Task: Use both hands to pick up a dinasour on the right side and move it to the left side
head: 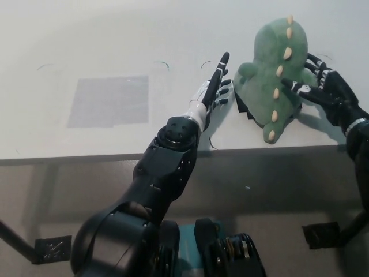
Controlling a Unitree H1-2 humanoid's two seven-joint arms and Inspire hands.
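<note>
On the right part of a pale bench (86,34), seen from steeply above, a green plush dinosaur (275,75) with a row of cream spikes sits on a small dark patch. Its long axis runs from its head, farther from the robot, down to its tail tip near the bench's front edge, leaning slightly toward the left of the picture at the tail.

Two robot hands flank the toy. On its left side, the left robot hand (214,89) is held flat and edge-on, fingers straight and apart, pointing away from the robot; it stands just beside the dinosaur, with a narrow gap and no clear contact. On the toy's right side, the black right robot hand (323,86) has its fingers spread, and their tips appear to touch or press the plush flank, without closing around it.

So the dinosaur lies between the two hands, the right one nearer. A squeeze from both sides looks like the coming step. Well apart to the left, a grey rectangular patch (109,101) lies on the bench, likely the destination.
</note>
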